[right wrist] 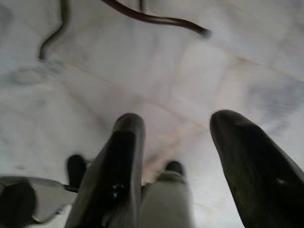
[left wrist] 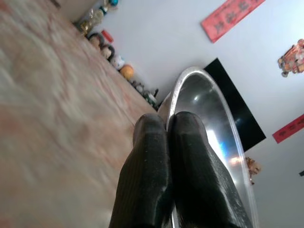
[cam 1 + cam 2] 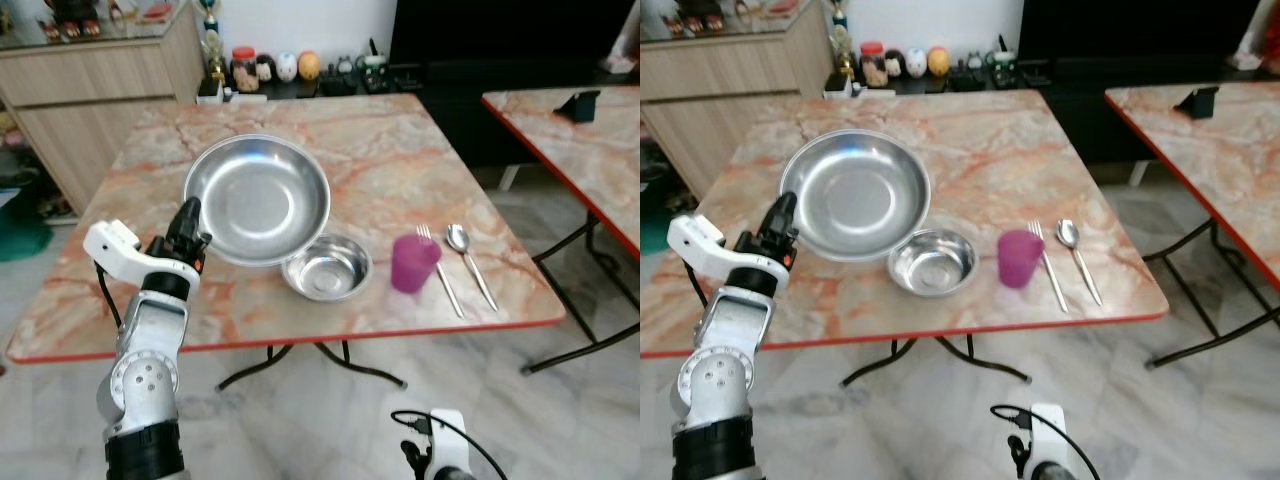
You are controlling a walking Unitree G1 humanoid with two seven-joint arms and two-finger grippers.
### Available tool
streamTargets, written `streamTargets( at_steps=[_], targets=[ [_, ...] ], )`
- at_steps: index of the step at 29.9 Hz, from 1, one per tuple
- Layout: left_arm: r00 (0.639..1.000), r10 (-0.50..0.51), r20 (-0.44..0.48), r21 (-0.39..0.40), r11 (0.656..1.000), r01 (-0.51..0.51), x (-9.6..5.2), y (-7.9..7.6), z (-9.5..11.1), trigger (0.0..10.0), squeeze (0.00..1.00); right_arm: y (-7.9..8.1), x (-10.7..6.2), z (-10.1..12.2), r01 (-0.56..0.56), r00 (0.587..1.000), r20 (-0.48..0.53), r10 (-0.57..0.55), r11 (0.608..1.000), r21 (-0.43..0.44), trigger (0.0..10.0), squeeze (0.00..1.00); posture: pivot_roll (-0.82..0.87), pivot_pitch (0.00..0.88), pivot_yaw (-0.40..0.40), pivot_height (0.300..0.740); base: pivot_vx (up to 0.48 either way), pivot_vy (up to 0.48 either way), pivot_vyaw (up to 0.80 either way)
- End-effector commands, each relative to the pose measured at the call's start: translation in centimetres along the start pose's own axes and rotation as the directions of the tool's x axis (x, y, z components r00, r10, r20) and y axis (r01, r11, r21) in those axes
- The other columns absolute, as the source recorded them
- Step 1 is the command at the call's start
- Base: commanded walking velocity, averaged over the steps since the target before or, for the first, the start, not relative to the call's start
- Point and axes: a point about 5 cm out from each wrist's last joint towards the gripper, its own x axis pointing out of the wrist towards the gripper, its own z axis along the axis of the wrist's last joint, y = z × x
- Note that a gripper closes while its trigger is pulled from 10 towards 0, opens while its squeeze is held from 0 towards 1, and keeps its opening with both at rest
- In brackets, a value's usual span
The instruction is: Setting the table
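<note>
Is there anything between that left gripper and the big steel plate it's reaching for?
Nothing visible. The left gripper, fingers together, is already at the near-left rim of the big steel plate; the small bowl sits off to the plate's other side.

The near left of the tabletop [image 3: 90, 300] lies bare, and so does its far half beyond the large steel plate [image 3: 257, 199]. The left hand [image 3: 188, 218] sits at that plate's near-left rim, fingers pressed together. A small steel bowl [image 3: 327, 266] sits clear below the plate's near edge. Near the front edge, purple cup [image 3: 413, 263], fork [image 3: 438, 268] and spoon [image 3: 469, 260] stand close together, with narrow gaps between them.
</note>
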Motion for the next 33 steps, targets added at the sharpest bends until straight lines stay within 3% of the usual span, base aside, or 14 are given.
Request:
streamTargets(
  at_steps=[1, 12, 18, 33],
  targets=[
    [0.998, -0.044, 0.037, 0.006, 0.999, 0.044, 0.27, -0.93, 1.06, 10.0, 0.00, 0.03, 0.09, 0.54, 0.004, 1.000, 0.020, -0.004, 1.000, 0.003, 10.0, 0.00, -0.03, 0.000, 0.039, 0.740, 0.000, -0.428, 0.00],
    [0.998, -0.048, 0.040, 0.014, 0.999, 0.048, 0.40, -1.15, 1.15, 10.0, 0.00, 0.04, 0.04, 0.34, 0.017, 1.000, 0.023, -0.016, 0.999, -0.028, 10.0, 0.00, -0.05, 0.000, 0.056, 0.740, 0.000, -0.423, 0.06],
    [0.998, -0.045, 0.032, 0.019, 0.999, 0.045, 0.21, -1.06, 0.91, 10.0, 0.00, 0.08, 0.02, 0.19, 0.027, 0.999, 0.023, -0.027, 0.999, 0.018, 10.0, 0.00, -0.06, 0.000, 0.061, 0.740, 0.000, -0.418, 0.39],
    [0.998, -0.064, 0.026, 0.036, 0.997, 0.063, 0.81, -1.56, 1.13, 10.0, 0.00, 0.16, 0.10, 0.52, 0.030, 0.999, 0.028, -0.031, 0.999, 0.016, 10.0, 0.00, -0.04, 0.000, 0.058, 0.740, 0.000, -0.419, 0.00]
  ],
)
